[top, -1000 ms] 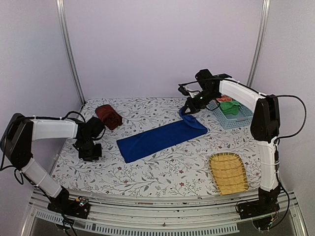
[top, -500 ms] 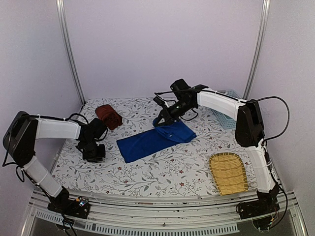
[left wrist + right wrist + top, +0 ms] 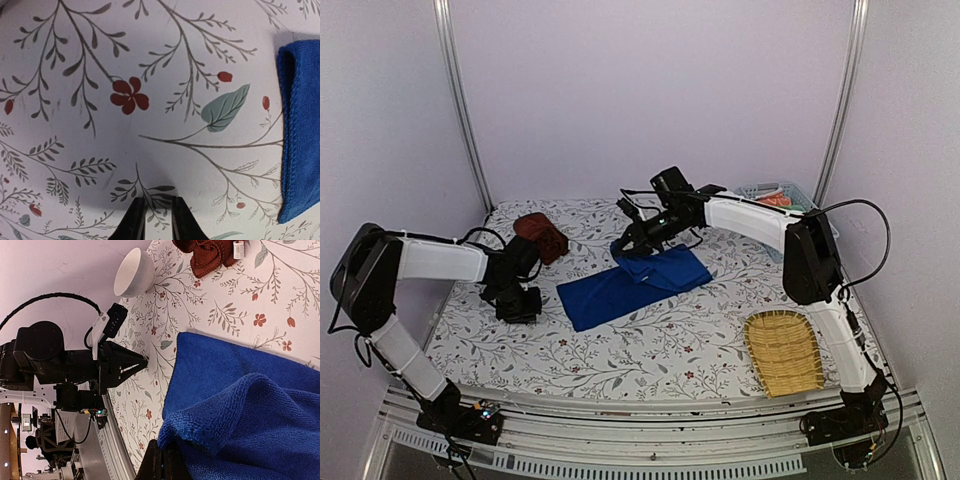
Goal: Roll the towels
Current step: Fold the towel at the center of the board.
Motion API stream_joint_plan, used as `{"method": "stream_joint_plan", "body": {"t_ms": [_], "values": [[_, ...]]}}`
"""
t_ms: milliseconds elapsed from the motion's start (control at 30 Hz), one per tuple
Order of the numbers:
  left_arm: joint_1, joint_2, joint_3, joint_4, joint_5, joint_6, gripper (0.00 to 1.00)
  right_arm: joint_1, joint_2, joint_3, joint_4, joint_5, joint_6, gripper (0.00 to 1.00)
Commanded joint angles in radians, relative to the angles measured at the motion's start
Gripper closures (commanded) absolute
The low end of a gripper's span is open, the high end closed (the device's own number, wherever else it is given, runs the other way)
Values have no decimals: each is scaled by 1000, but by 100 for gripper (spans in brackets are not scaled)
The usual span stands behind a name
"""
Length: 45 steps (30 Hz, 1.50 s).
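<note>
— Since a moment ago the right gripper (image 3: 632,243) has carried the far end of the blue towel (image 3: 620,285) to the left, so this end is now folded over the middle part.

— Does it hold the cloth?

— Yes, its jaws are pinching the terry edge. The rest of the towel lies flat in the middle of the table (image 3: 650,340), going diagonally toward the near left.

— And the brown towel (image 3: 541,236)?

— It is a small bundle at the far left corner, well apart from the blue one.

— What about the left gripper (image 3: 520,303)?

— It hangs low over the cloth-covered surface, just beside the near left end of the blue towel. Its jaws stand a little apart, with nothing between them.

— What kind of surface?

— White, printed with grey branches, green leaves and small red flowers. A yellow wicker tray (image 3: 783,352) lies at the near right, and a pale basket (image 3: 760,187) stands at the far right. Pale lilac walls (image 3: 650,100) and two metal poles (image 3: 460,110) are behind, and a metal rail (image 3: 620,425) runs along the near edge.
</note>
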Motion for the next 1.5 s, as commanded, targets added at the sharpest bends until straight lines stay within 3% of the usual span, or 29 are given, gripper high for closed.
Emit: {"method": "stream_joint_plan", "body": {"t_ms": [0,733,1467], "values": [[-24,69,-32,72,97,15,79,22,34,38,141,-19,91,99],[-31,120,-79,185,186,9,80,144,173,58,225,-11,154,99],[-33,131,-83,192,193,14,80,168,245,77,348,17,200,99]]}}
